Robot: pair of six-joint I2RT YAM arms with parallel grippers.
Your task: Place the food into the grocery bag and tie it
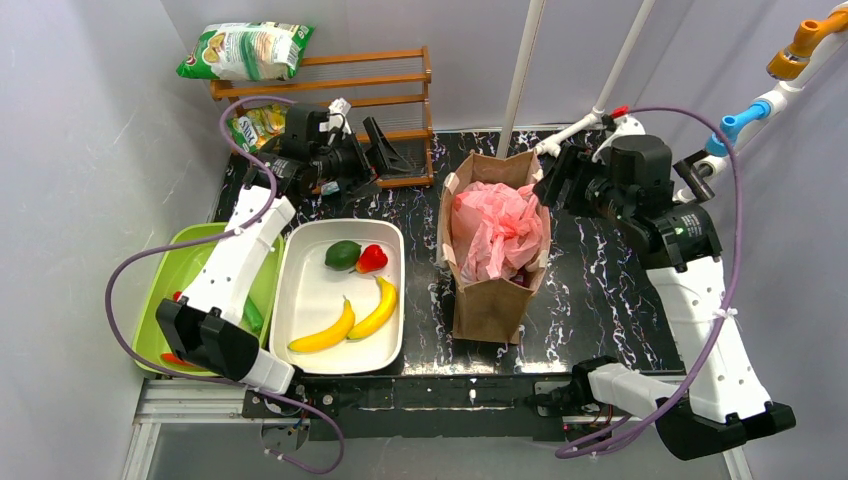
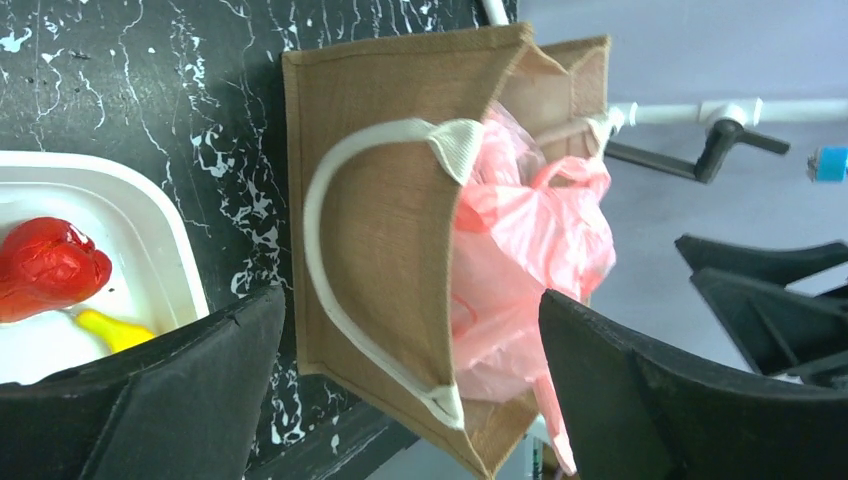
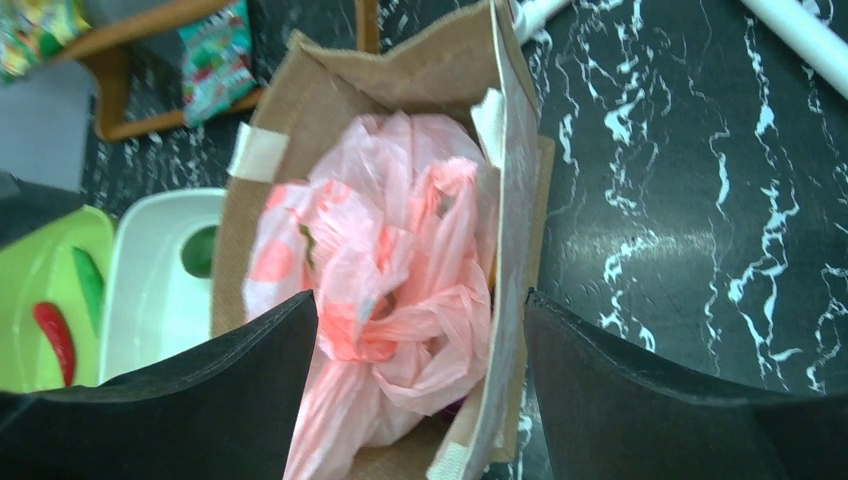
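Your right gripper (image 3: pixel 420 300): fingers spread, grocery bag (image 3: pixel 400 230) framed between them, farther off. Your left gripper (image 2: pixel 412 295): also spread, bag beyond its tips.

I see the grocery bag (image 1: pixel 497 232) stuffed inside the standing bag (image 1: pixel 488 305), which stands on the table (image 1: pixel 600 290) right of centre. My right gripper (image 1: pixel 553 180) is just to the right of the bag's mouth. Left of the standing bag lies a tray (image 1: pixel 300 300) holding two bananas (image 1: pixel 325 333) at its near side, with another tray (image 1: pixel 175 265) just beside it on the left; behind them, a rack (image 1: pixel 330 75) carries a snack packet (image 1: pixel 248 50) on top.
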